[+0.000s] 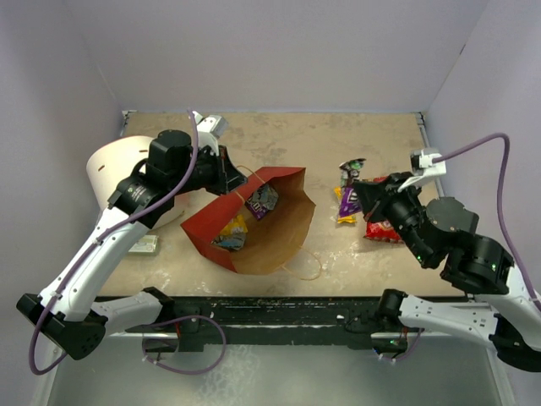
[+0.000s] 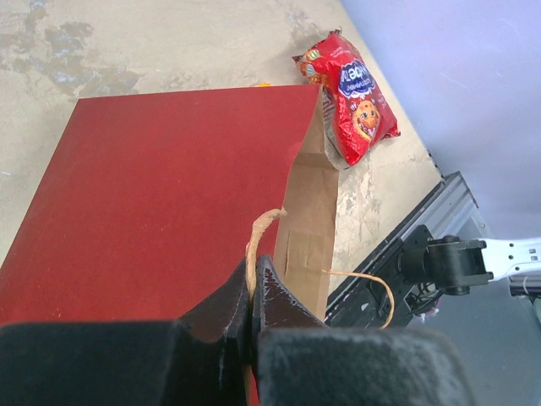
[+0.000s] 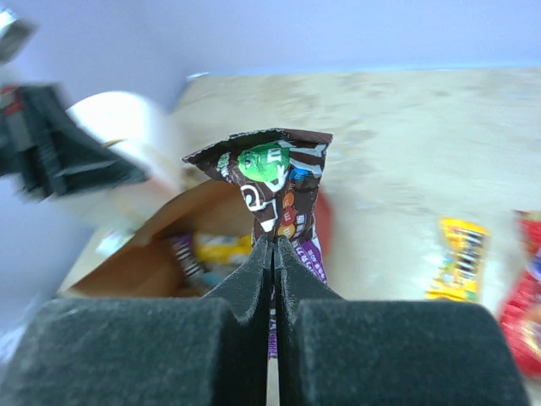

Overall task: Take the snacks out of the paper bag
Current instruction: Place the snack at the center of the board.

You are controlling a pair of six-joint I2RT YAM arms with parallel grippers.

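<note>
The red paper bag (image 1: pixel 207 224) lies on its side with its brown inside (image 1: pixel 283 233) open toward the front right. A purple pack (image 1: pixel 262 199) and a yellow pack (image 1: pixel 232 233) lie inside it. My left gripper (image 2: pixel 252 271) is shut on the bag's string handle (image 2: pixel 258 233) at the mouth's upper edge. My right gripper (image 3: pixel 274 241) is shut on a brown candy pack (image 3: pixel 275 182), held above the table right of the bag. A yellow pack (image 1: pixel 347 210) and the red cookie bag (image 1: pixel 382 228) lie on the table.
A white cylindrical tub (image 1: pixel 114 169) stands at the back left behind my left arm. A small white-and-green box (image 1: pixel 144 245) lies near the left front. The bag's other string handle (image 1: pixel 306 269) loops out toward the black front rail (image 1: pixel 279 309).
</note>
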